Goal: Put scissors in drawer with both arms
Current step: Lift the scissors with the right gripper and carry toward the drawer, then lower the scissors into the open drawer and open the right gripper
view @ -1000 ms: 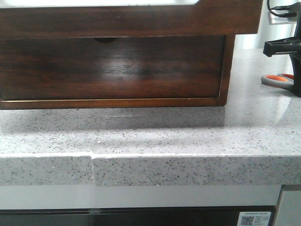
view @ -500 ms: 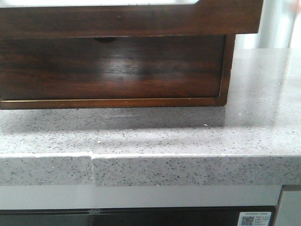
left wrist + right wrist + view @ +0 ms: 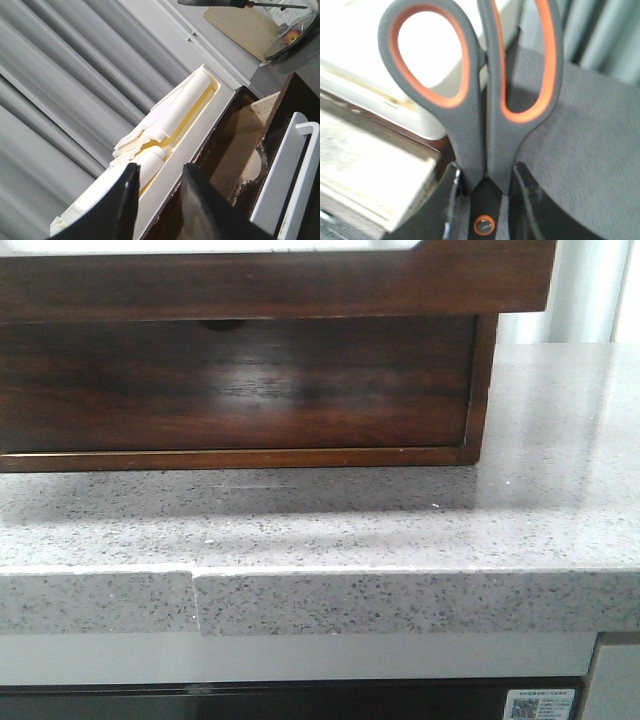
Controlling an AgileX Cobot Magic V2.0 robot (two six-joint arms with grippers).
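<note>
The scissors (image 3: pixel 480 100) have grey handle loops rimmed inside in orange. My right gripper (image 3: pixel 485 172) is shut on them just above the pivot screw, handles pointing away from the wrist, and holds them over the grey speckled counter (image 3: pixel 590 150). A pale panel with a dark reddish-brown wooden edge (image 3: pixel 427 142) lies beside them. In the front view the drawer (image 3: pixel 280 285) shows as a wide glossy dark front at the top, jutting out over the cabinet. My left gripper (image 3: pixel 160 180) is open and empty beside the cabinet's dark wood (image 3: pixel 235 130). Neither gripper nor the scissors show in the front view.
Under the drawer is a taller front with a half-round notch (image 3: pixel 222 325). The cabinet stands on the stone counter (image 3: pixel 400 530), whose front edge is near. The left wrist view shows a white tray of pale rolls (image 3: pixel 185 105), grey curtains (image 3: pixel 60 75) and a wooden board (image 3: pixel 245 25).
A second ago the scissors lay on the counter at the far right under my right gripper. Both have since left the front view.
</note>
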